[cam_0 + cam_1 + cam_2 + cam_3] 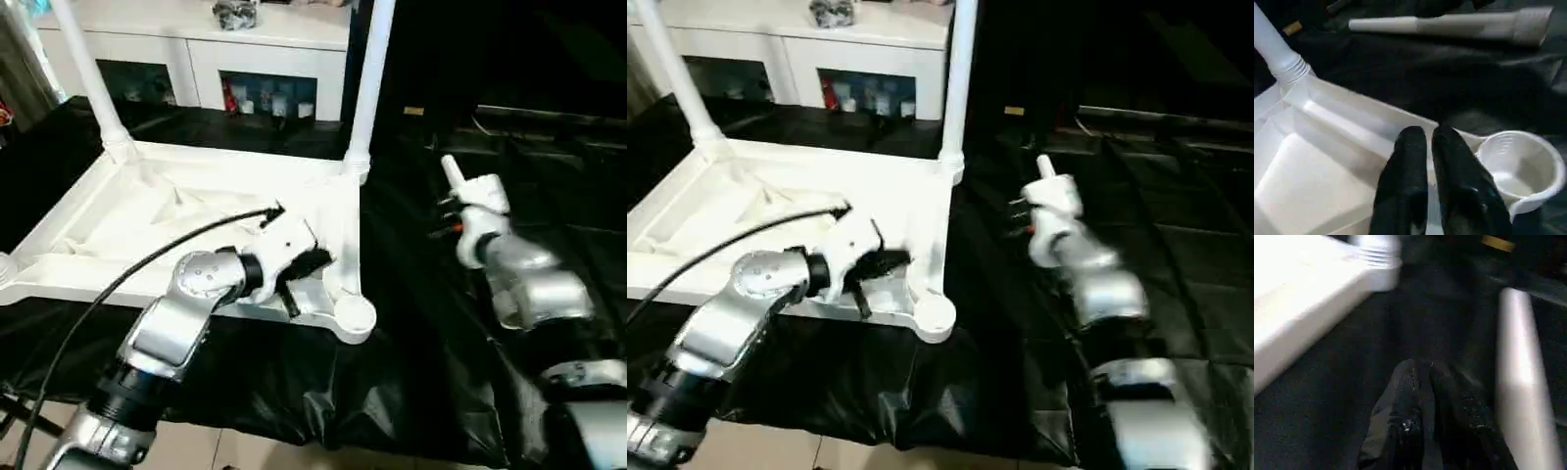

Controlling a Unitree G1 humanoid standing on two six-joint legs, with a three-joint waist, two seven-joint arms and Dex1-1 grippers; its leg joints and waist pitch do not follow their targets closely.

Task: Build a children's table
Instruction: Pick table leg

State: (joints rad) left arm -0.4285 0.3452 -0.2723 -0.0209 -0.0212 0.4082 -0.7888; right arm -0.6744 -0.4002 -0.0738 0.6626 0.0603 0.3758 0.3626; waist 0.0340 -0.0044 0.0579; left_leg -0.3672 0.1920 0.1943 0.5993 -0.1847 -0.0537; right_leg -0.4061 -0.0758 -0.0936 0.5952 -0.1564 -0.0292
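The white tabletop [196, 230] lies upside down on a black cloth [411, 323], ribbed underside up, with two legs standing in its far corner sockets: the far-left leg [88, 73] and the far-right leg [370, 83]. The near-right corner socket [353, 315] is an empty round cup. In the head views the left gripper [299, 274] rests at the tabletop's near edge just beside that socket; the left wrist view brings it close, showing its two black fingers [1410, 186] pressed nearly together with nothing between them, tips against the tabletop's rim, the open socket [1518, 164] just beside them. That same view also shows a loose leg [1449, 24] lying flat on the cloth beyond the tabletop. The right gripper [1422, 377] appears in the right wrist view, fingers drawn narrow and empty over the black cloth, with a loose leg [1520, 382] lying just beside it and the tabletop's corner [1376, 264] further off. Behind the work stands a white cabinet [225, 54] with glass doors.
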